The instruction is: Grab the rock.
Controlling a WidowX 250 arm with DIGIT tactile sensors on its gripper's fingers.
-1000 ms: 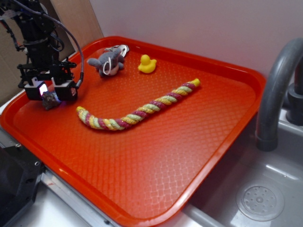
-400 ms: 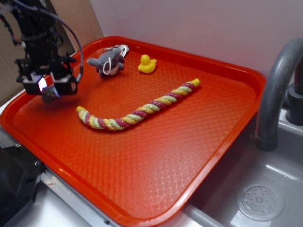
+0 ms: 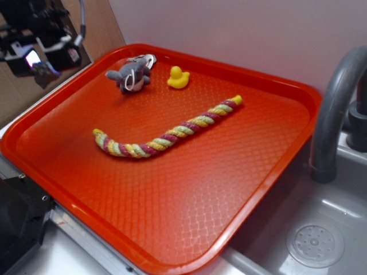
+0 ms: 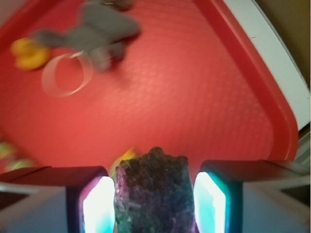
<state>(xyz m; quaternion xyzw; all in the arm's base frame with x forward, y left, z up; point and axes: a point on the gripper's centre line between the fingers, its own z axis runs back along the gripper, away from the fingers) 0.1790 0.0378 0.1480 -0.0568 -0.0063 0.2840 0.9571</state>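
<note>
Pinched between the black two-fingered gripper (image 4: 154,194) is the rough brownish-grey rock (image 4: 151,191), held above the red plastic tray (image 3: 298,97); slippage could be caused by its irregular faces.

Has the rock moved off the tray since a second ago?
Yes. The rock, clamped in the tool, has risen up and back from the tray floor, now level with the plush toy.
</note>
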